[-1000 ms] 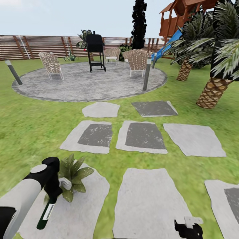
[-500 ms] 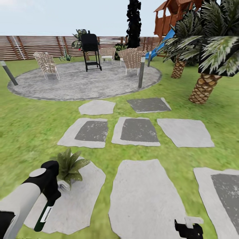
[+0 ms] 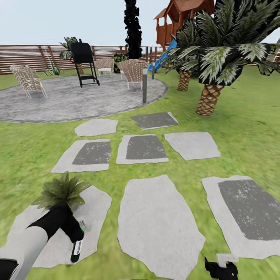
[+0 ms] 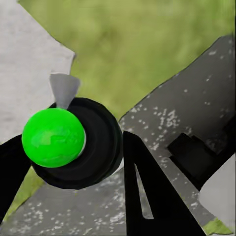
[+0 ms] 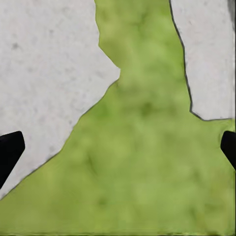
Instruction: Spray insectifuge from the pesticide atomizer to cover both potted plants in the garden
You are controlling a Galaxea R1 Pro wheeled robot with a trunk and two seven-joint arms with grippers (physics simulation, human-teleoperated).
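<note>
Up close, left wrist view reveals jaws gripping the pesticide atomizer [image 4: 69,142]; right jaws wide.

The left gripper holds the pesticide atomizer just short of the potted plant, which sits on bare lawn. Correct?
Not quite. In the head view the potted plant sits on a grey stepping stone, not bare lawn. The left gripper does hold the pesticide atomizer just short of it.

A potted plant [image 3: 62,191] stands on the near-left stepping stone [image 3: 93,217]. Just in front of it, the left gripper [image 3: 74,233] holds the pesticide atomizer [image 3: 77,249]. Behind lie the patio [image 3: 74,102], its chairs [image 3: 28,79] and grill [image 3: 83,62]. 2 palms [image 3: 212,58] stand right.
</note>
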